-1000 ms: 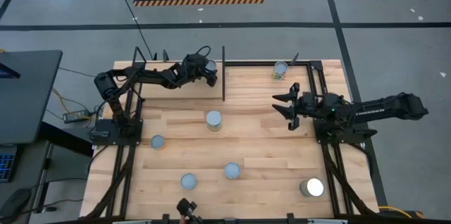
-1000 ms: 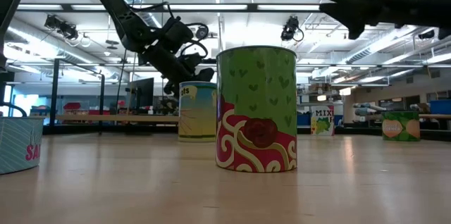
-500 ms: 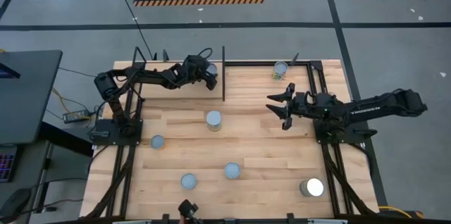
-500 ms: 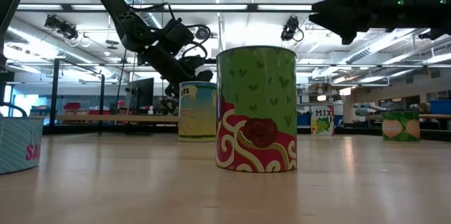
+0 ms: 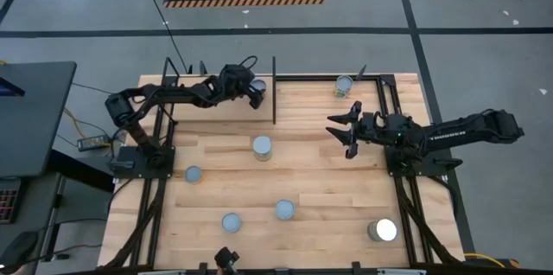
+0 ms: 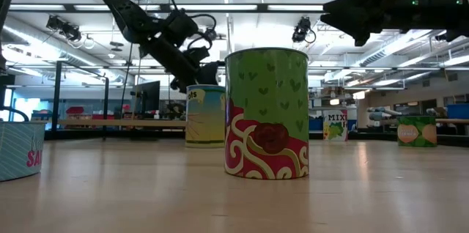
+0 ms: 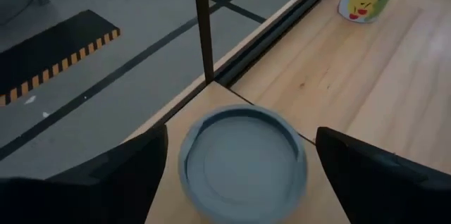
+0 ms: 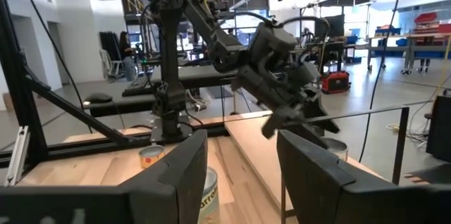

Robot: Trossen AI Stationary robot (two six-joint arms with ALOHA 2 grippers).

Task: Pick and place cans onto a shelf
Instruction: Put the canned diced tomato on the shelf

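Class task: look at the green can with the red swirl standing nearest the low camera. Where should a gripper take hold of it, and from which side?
Grip the green can across its round side wall, probably coming down from above. It stands upright on the table, its top clear, other cans well apart.

High view: overhead, straight down, whole table (image 5: pixel 320 180) and both arms. Low view: table-top level, facing across into the room, very close to a green can (image 6: pixel 267 114). Left wrist view: looks down on a can (image 7: pixel 243 162) directly ahead of its end effector. Right wrist view: faces across, sharing the left arm (image 8: pixel 211 34) with the high view.
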